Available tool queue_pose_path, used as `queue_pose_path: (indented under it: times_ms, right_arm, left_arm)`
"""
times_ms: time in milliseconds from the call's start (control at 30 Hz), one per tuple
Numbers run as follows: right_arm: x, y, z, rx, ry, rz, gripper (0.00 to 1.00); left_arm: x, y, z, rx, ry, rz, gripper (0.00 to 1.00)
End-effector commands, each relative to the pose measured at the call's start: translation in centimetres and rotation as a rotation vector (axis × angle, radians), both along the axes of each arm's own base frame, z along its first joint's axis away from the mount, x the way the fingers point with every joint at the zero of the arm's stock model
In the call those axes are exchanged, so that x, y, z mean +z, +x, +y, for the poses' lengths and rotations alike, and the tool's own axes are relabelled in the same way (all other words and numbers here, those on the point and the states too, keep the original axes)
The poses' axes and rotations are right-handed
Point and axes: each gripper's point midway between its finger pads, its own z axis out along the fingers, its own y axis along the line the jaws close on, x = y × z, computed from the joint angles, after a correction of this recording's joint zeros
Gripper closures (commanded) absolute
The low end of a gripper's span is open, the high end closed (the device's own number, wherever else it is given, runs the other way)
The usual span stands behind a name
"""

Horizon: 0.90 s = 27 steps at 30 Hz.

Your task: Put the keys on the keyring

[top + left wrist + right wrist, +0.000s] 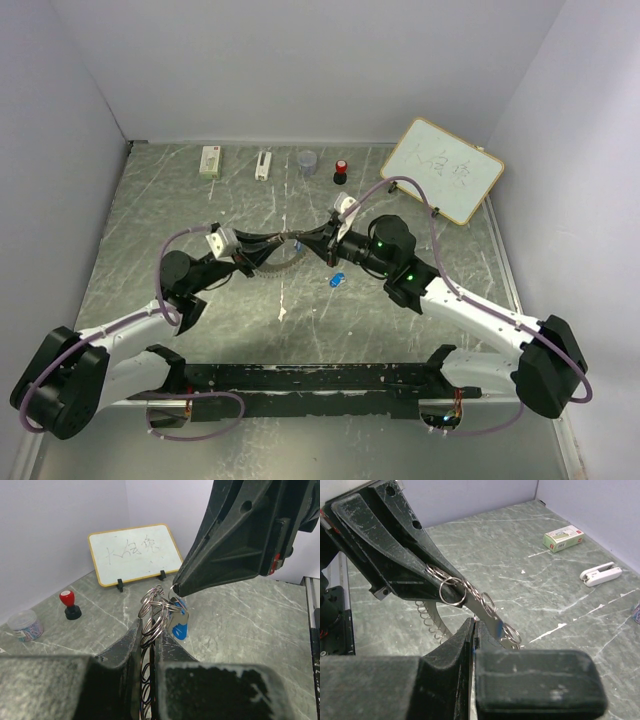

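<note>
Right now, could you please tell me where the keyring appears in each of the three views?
Top external: the keyring sits mid-table, between the two gripper tips.
Left wrist: keyring at centre, rising between that camera's fingers.
Right wrist: keyring left of centre, along the opposing black finger.
Shared landmark: the left gripper holding it in every view.

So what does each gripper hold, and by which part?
Left gripper: the round grey metal keyring, by its rim. Right gripper: a small blue-headed key, apparently by its metal end.
</note>
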Motion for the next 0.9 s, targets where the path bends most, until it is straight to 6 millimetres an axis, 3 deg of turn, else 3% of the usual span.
queue_pose_path:
  times_ms: [0, 867]
  right_arm:
    - [2.03, 0.11, 0.49, 0.017, 0.026, -0.048, 1.00]
    - [1.36, -0.24, 1.27, 0.044, 0.016, -0.031, 1.00]
  left_arm:
    - [1.84, 0.31, -0.46, 0.009, -0.011, -0.059, 0.93]
    - [1.78, 0.36, -1.11, 0.000, 0.000, -0.058, 0.93]
